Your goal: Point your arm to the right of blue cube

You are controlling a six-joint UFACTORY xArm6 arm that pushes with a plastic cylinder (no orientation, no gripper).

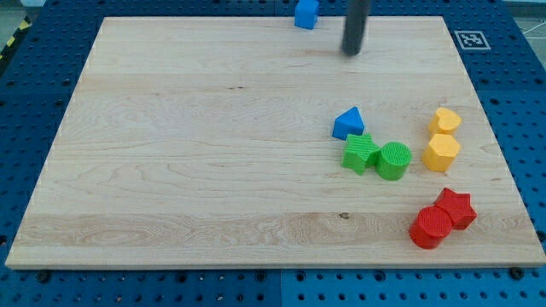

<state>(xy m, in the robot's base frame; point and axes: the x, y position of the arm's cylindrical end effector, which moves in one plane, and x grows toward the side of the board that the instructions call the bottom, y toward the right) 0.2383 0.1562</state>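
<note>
A blue cube [306, 14] sits at the view's top edge of the wooden board [188, 153], a little right of centre. My tip [351, 51] is the lower end of a dark rod that comes down from the view's top. It stands to the right of the blue cube and slightly below it, a short gap apart, not touching it.
A blue triangular block [348, 123] lies right of centre. Below it are a green star-like block [361, 153] and a green cylinder [394, 160]. Two yellow blocks [443, 141] lie further right. A red cylinder [429, 228] and red star [455, 207] lie at the lower right.
</note>
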